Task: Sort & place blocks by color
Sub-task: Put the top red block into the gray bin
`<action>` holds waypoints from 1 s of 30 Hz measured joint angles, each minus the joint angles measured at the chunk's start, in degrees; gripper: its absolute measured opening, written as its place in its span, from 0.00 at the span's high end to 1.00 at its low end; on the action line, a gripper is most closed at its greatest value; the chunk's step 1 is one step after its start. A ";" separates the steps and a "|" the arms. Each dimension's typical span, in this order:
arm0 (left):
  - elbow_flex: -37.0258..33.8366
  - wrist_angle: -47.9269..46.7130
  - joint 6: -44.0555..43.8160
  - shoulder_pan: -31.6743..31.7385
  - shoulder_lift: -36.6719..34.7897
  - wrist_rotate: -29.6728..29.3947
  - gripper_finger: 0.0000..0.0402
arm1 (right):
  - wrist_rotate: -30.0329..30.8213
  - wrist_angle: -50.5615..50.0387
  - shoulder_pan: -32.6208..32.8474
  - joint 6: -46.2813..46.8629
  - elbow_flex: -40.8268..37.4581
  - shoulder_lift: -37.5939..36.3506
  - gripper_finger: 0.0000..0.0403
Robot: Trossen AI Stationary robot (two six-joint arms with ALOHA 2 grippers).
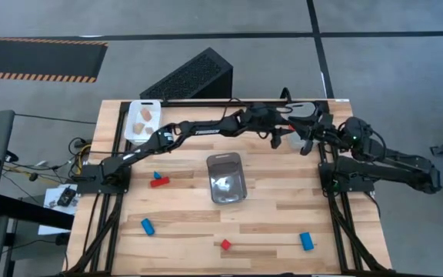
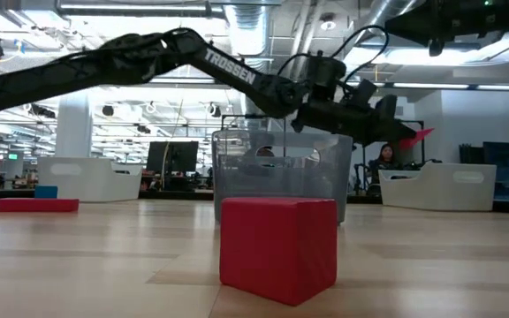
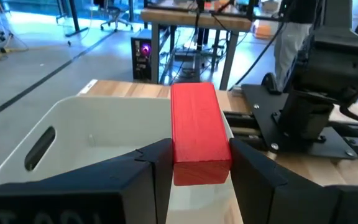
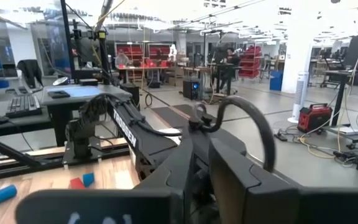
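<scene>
We had the left gripper (image 3: 194, 163) stretched across to the far right corner of the table, its fingers (image 3: 157, 165) clamped on a red block (image 3: 196, 134). That long red block sat upright between the two dark pads, lifted over the open white tray (image 3: 73, 140) at that corner. From table height we saw the same block (image 2: 418, 135) poking out past the gripper tip, up in the air and tilted, above the rim of a white tray on the right.

The right gripper (image 4: 197, 180) hung at that same far right corner, just beside the left arm's wrist. Its fingers looked close together, but we could not tell whether they were fully closed, and nothing showed between them.

Down on the wooden table (image 1: 283, 223) the rest lay scattered. A clear tray (image 1: 227, 178) stood in the middle. A red block and a blue block (image 1: 159, 180) lay touching to its left. Another blue block (image 1: 147, 226) lay nearer the front left, a small red cube (image 1: 225, 245) at the front centre, and a blue block (image 1: 306, 241) at the front right. Three light wood blocks (image 1: 143, 117) rested in the white tray (image 1: 133, 132) at the far left.
</scene>
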 joint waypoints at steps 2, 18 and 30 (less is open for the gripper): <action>1.55 1.59 -0.20 0.00 1.68 0.02 0.72 | 0.00 0.02 0.00 -0.10 0.00 0.09 0.82; 0.77 1.87 0.89 0.35 2.41 -1.14 0.72 | 0.02 -1.21 0.00 -0.15 0.02 0.09 0.83; -1.01 -13.59 3.81 3.29 -6.46 -0.11 0.75 | 0.50 -8.99 1.00 -1.18 0.04 -7.15 0.83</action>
